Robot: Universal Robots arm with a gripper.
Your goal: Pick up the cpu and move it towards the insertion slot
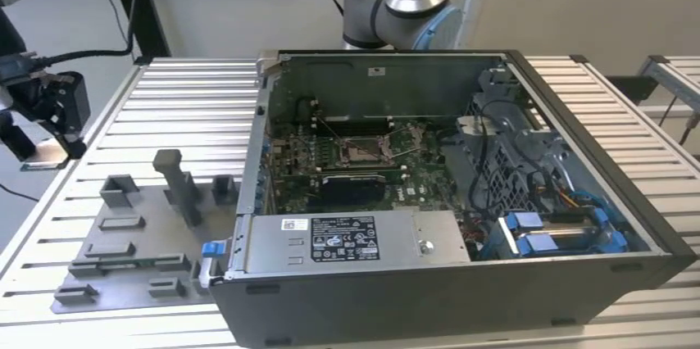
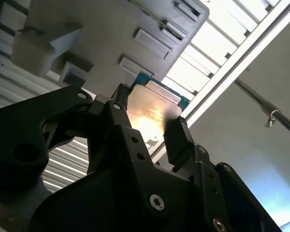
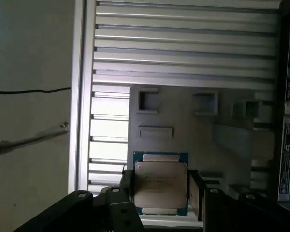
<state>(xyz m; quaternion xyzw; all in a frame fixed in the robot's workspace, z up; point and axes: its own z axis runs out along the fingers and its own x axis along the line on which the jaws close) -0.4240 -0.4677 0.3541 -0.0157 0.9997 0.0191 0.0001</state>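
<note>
The cpu (image 3: 160, 186), a small flat square chip with a silvery top, sits between the black fingers (image 3: 196, 192) of my gripper (image 3: 160, 189), which is shut on it. In the second wrist view the cpu (image 2: 152, 108) glints between the same fingers (image 2: 180, 137). In the exterior view my gripper (image 1: 44, 148) hangs at the far left, over the slatted table's edge, with the cpu (image 1: 42, 154) at its tips. The insertion slot (image 1: 361, 150) lies inside the open computer case (image 1: 438, 283), well to the exterior view's right of the gripper.
A grey fixture plate (image 1: 131, 267) with several upright blocks lies between gripper and case, also seen as the plate (image 3: 193, 130) in the first wrist view. A black recess (image 1: 350, 188) lies just in front of the slot. The case wall (image 1: 262, 144), cables and a power supply (image 1: 350, 242) surround the board.
</note>
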